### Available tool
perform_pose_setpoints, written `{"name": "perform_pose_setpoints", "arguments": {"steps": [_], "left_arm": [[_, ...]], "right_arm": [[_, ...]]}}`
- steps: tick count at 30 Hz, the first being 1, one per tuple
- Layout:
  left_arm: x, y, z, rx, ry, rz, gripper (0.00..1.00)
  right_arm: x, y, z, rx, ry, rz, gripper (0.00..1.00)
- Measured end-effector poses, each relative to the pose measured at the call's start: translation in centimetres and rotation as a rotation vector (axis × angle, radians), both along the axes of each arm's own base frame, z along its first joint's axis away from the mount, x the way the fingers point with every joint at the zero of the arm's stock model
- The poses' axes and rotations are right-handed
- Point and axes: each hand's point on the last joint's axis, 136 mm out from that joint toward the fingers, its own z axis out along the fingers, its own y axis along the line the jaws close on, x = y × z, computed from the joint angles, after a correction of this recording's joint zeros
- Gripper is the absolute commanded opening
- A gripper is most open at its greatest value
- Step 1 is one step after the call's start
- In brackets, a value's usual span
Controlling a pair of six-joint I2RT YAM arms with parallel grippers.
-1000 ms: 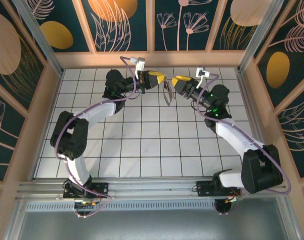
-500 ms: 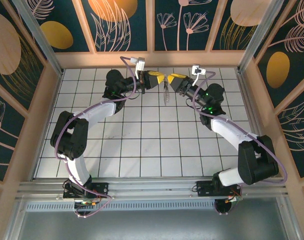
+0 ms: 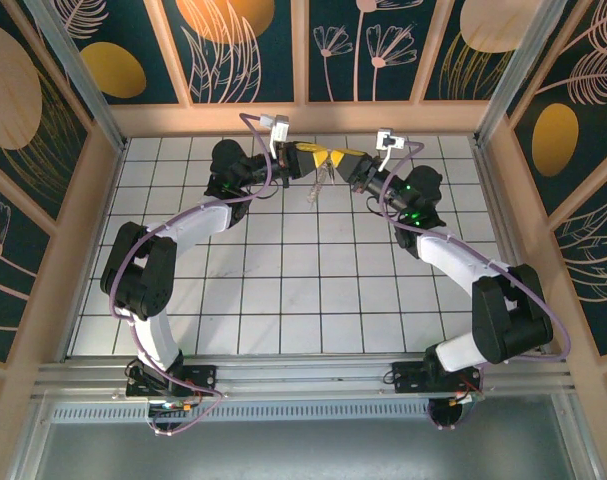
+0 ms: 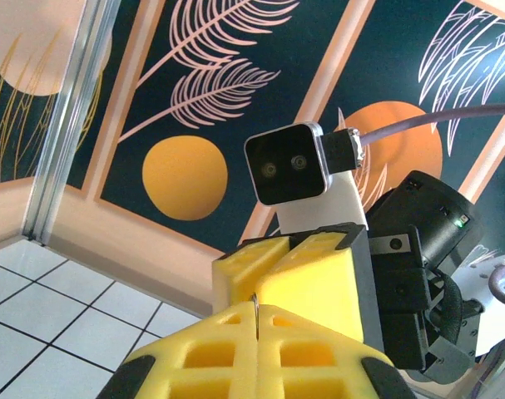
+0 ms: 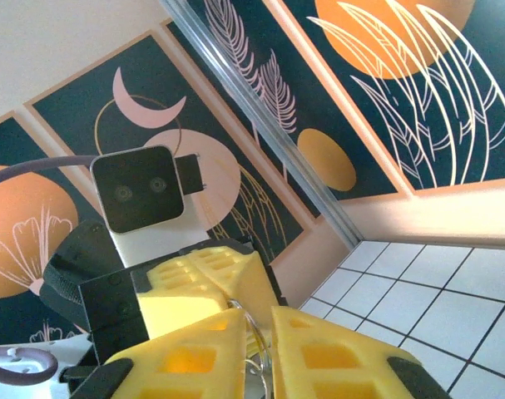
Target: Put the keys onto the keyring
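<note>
Both grippers meet in the air over the far middle of the table. My left gripper [image 3: 311, 158] is shut, with a thin metal edge [image 4: 256, 309] of the keyring pinched between its yellow pads. Tip to tip against it is my right gripper [image 3: 335, 160], whose fingers stand a narrow gap apart, closed round the keyring's metal ring [image 5: 264, 337]. A slim pale piece [image 3: 322, 186] dangles below the two grippers. I cannot tell the keys apart from the ring. The right gripper's fingers [image 4: 306, 278] face the left wrist camera, and the left gripper's fingers [image 5: 198, 287] face the right wrist camera.
The white tiled table [image 3: 283, 290] lies below. The back wall [image 3: 303, 118] with its wooden ledge runs close behind the grippers. Both arms reach inward from the near edge.
My right gripper has moved left up to the left gripper and its fingers have closed in. The hanging piece has swung left and now hangs under both. The left arm has stayed put.
</note>
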Motion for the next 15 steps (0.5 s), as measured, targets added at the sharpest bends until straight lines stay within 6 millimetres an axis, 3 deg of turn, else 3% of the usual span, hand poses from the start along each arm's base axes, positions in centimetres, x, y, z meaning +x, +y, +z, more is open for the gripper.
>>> {"name": "perform_pose_setpoints", "arguments": {"steps": [10,15], "left_arm": [[-0.01,0.03,0.19,-0.006,-0.005,0.002,0.00],[-0.03,0.03,0.23,-0.007,-0.007,0.002,0.00]], "right_arm": [[-0.28,0.41,0.47,-0.007,-0.019,0.034,0.19],[-0.29,0.46,0.56,-0.009,-0.024,0.037,0.07]]}}
